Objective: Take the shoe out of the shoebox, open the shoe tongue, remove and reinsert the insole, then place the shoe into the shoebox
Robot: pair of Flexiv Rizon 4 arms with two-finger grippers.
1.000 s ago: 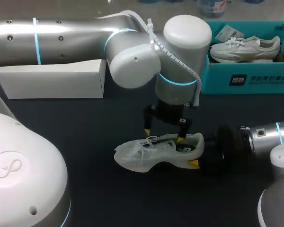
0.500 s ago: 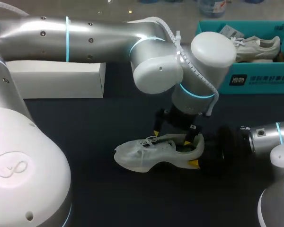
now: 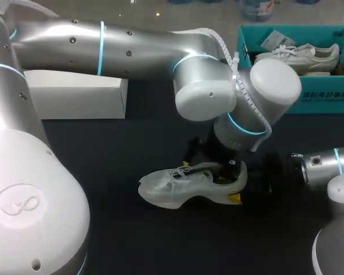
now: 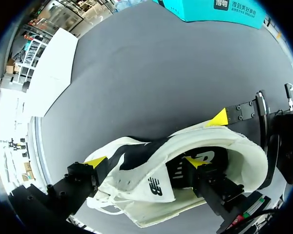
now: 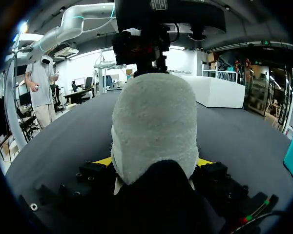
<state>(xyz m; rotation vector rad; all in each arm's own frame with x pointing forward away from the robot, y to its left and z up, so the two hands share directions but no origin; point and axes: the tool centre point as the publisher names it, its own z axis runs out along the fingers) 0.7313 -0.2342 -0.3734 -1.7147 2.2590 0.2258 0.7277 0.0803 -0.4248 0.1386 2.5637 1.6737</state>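
Item: white shoe point(image 3: 183, 186), standing on its sole at the middle of the dark surface point(image 3: 120, 149), well apart from the teal shoebox point(image 3: 309, 97), which holds a second shoe point(image 3: 298, 56). Right arm point(image 3: 324, 166): jaws clamped on the heel from both sides, unchanged over the last second. Left arm point(image 3: 132, 48): in that second it has swung further across and tipped down. Its jaws stand spread, one finger point(image 4: 195, 162) now inside the shoe's opening, the other point(image 4: 95, 162) outside by the laces, pinching nothing that I can see. The shoe itself has not shifted. Assessment: the shoe is out and braced, and I read this as the tongue-opening step just starting, with the insole work still to come.
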